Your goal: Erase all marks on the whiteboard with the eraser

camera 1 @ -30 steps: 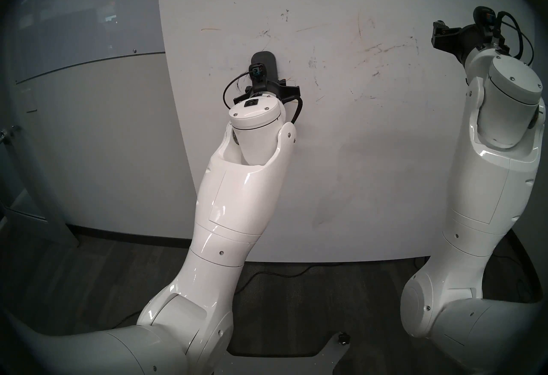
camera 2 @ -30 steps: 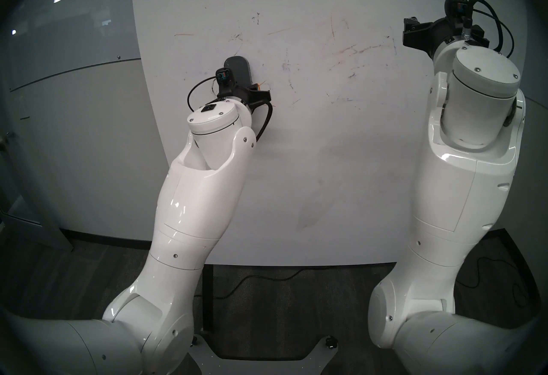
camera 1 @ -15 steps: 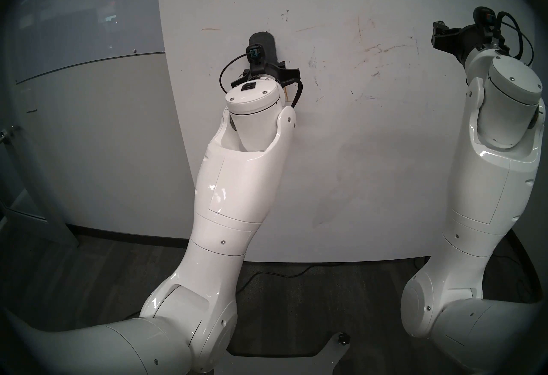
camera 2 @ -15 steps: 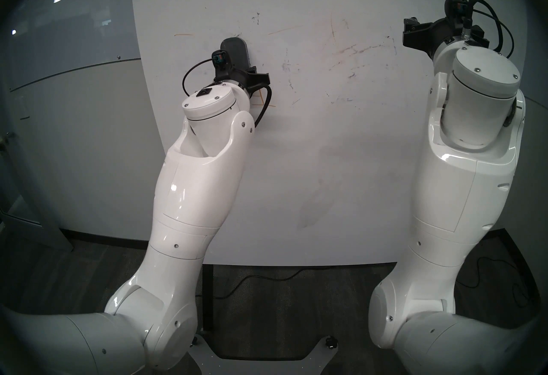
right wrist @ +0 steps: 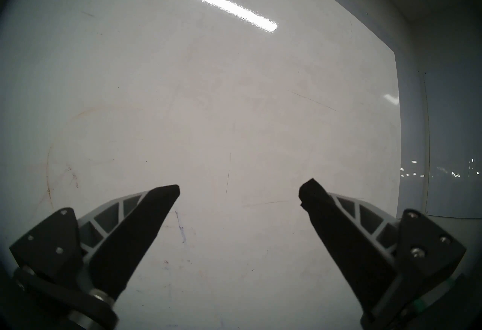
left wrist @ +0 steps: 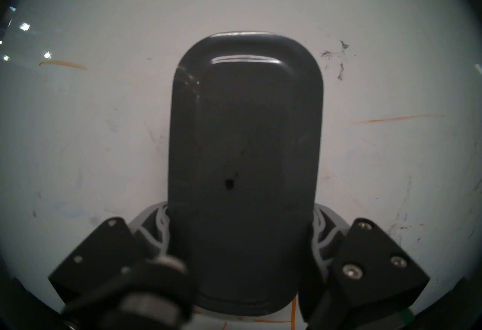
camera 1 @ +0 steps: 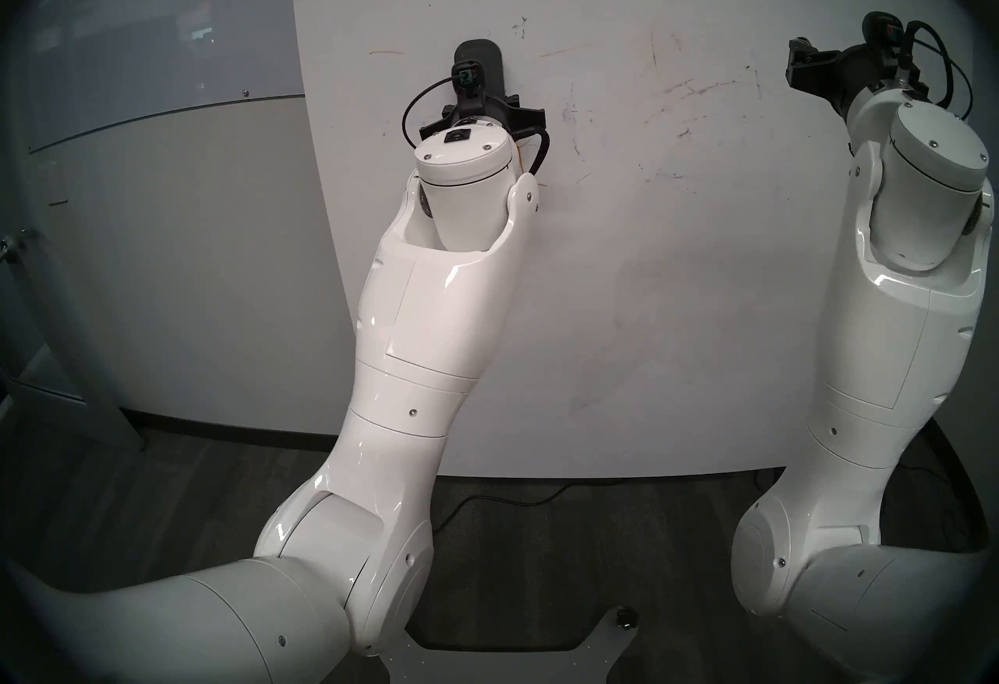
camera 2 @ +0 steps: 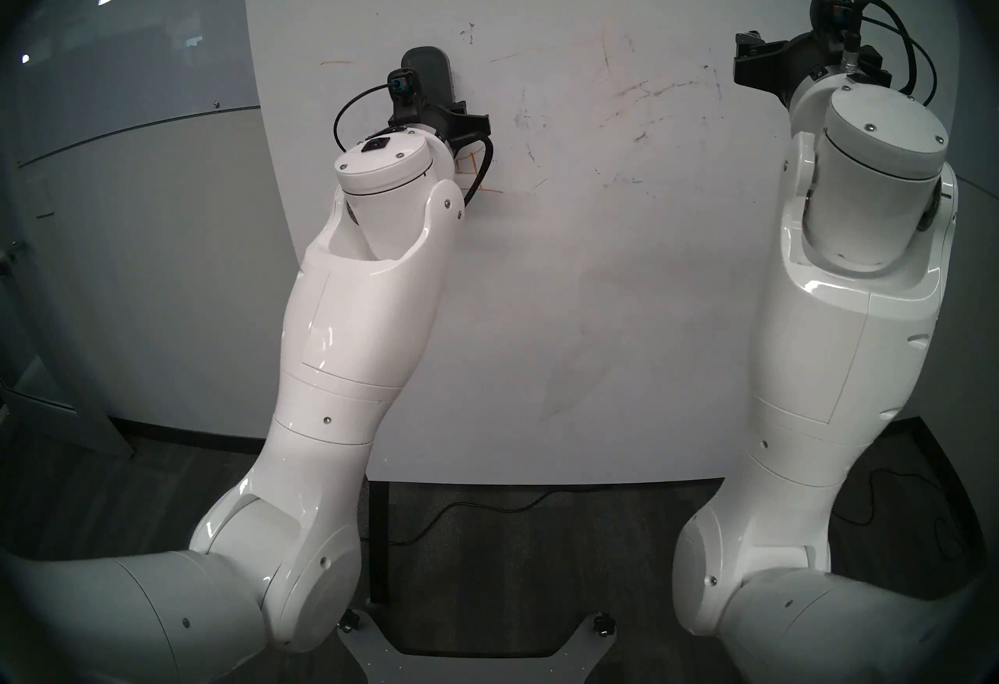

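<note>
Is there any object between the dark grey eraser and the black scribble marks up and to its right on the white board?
Nothing visible. The dark grey oblong eraser, held in the left gripper, faces only bare glossy white whiteboard before the black scribble marks.

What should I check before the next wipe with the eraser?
1. Grip: left gripper is shut on the eraser, fingers on both its sides. Ok.
2. Contact: the eraser looks flat against the whiteboard, but the pad face is hidden. Cannot tell.
3. Marks left: orange streak to the left, black scribble up right, orange line to the right, orange lines below the wrist. Not ok, wiping is unfinished.
4. Right gripper: open, empty, apart from the eraser. Ok.
5. Path: nothing stands between the eraser and the nearby marks. Ok.
</note>
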Action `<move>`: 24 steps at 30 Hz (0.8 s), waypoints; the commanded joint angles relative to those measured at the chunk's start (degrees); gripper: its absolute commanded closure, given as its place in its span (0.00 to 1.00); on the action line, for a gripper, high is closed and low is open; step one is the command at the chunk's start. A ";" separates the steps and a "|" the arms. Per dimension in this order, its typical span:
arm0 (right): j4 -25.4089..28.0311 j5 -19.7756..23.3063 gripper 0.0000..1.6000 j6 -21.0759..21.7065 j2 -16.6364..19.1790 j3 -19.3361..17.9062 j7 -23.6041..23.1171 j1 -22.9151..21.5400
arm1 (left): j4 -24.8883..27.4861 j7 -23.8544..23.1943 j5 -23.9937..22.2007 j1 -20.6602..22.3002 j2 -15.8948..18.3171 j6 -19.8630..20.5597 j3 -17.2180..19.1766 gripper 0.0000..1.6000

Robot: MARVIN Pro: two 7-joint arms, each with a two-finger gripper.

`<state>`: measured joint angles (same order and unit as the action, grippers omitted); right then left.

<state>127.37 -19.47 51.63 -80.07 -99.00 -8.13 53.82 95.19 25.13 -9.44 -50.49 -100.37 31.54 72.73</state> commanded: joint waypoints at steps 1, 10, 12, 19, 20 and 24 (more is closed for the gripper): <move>0.60 0.00 0.00 -0.16 0.13 0.11 0.04 -0.69 | -6.06 -1.03 2.34 6.29 2.47 -2.00 3.59 1.00; 0.67 0.13 0.00 -0.12 0.27 0.24 0.19 -0.83 | -11.03 -2.31 3.87 9.13 3.83 -2.65 3.90 1.00; 0.69 0.16 0.00 -0.09 0.30 0.26 0.22 -0.87 | -11.84 -2.27 4.01 9.40 3.84 -2.69 3.81 1.00; 0.71 0.27 0.00 0.02 0.41 0.33 0.33 -0.96 | -15.69 -0.21 4.92 8.24 2.89 -5.46 4.14 1.00; 0.72 0.28 0.00 0.04 0.42 0.34 0.34 -0.98 | -16.20 0.23 5.12 8.15 2.73 -6.04 4.11 1.00; 0.72 0.33 0.00 0.13 0.48 0.38 0.39 -1.03 | -18.08 3.09 6.06 7.58 1.31 -8.37 4.04 1.00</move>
<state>127.43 -19.09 51.65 -79.74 -98.68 -7.75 53.70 83.32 23.26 -5.04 -44.18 -99.72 25.89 73.07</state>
